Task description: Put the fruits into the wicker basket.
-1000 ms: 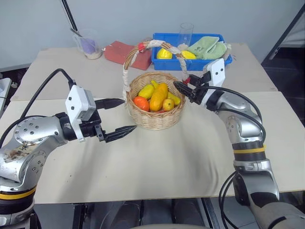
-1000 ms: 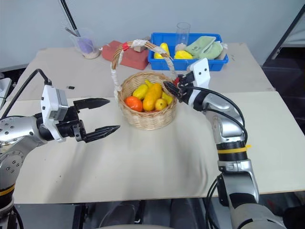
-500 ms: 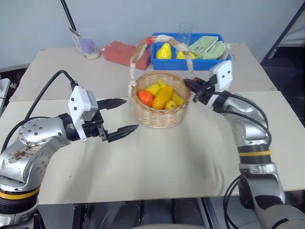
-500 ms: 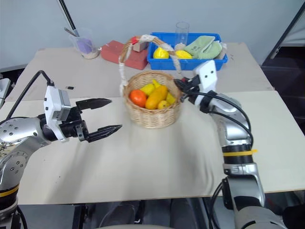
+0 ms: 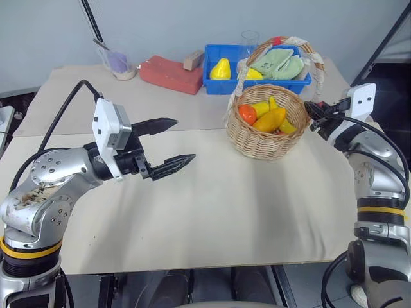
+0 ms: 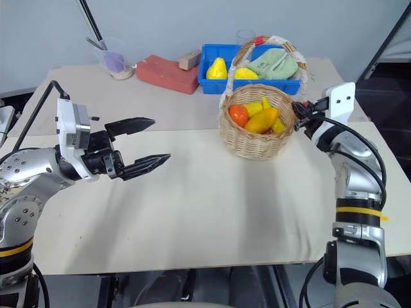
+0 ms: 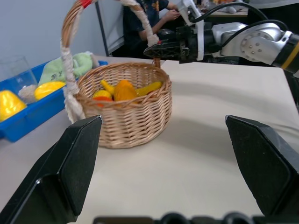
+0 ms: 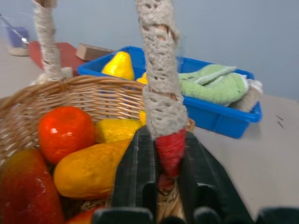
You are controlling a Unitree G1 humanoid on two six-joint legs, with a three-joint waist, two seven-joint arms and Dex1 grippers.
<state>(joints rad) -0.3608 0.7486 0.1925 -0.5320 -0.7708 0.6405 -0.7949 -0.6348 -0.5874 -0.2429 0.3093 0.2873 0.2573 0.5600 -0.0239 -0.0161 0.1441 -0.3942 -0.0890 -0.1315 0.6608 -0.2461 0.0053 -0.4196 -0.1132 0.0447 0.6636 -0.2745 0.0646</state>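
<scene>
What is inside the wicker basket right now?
The wicker basket holds an orange-yellow mango, a round orange fruit and yellow fruits. Its wall hides whatever lies beneath them.

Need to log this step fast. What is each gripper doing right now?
Left gripper: open, holding nothing.
Right gripper: shut on the basket handle, at its red-wrapped base.

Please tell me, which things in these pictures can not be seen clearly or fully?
- Red mango: cut off by the edge in the right wrist view; in the head views other fruits hide it.
- Wicker basket bottom: covered by fruit.
- Blue bin contents: partly behind the basket handle.
- Cup contents: too small to identify.
</scene>
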